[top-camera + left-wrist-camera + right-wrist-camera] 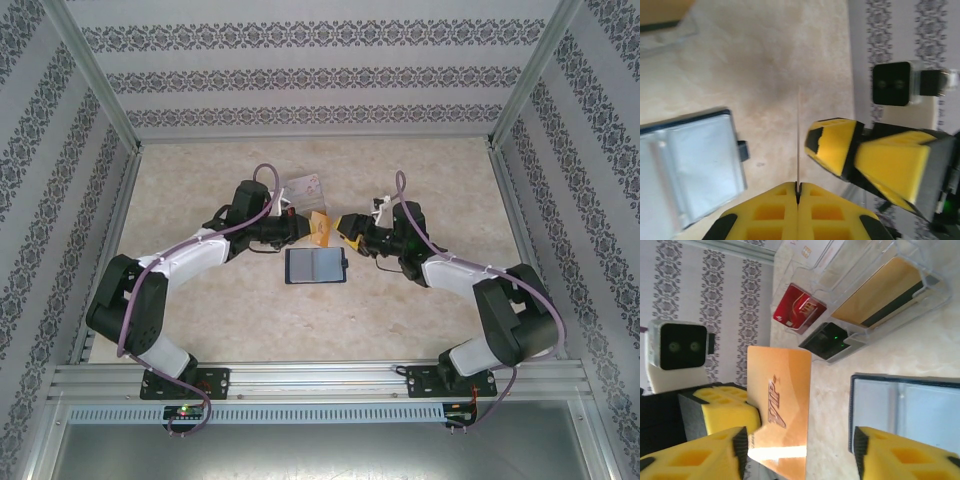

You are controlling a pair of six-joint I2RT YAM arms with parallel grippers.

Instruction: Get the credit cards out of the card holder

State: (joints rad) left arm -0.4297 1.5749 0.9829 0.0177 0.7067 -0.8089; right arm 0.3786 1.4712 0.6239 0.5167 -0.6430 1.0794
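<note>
Holder [317, 266] lies open and flat at mid-counter [200, 180], pale sleeves up, small tab on its right side. Just beyond it, toward the far edge, is an orange card [320, 229]. Left gripper [303, 229] reaches in from the left and meets the card. Right gripper [349, 224] comes from the right, yellow fingers [352, 219] just beside the card. Left grips the card, right is open. Clear tray [303, 186] sits nearer the far edge, apart from the holder, something pale inside.

Left tool [798, 192] pinching orange card [780, 390], right tool [797, 440] spread open opposite.
</note>
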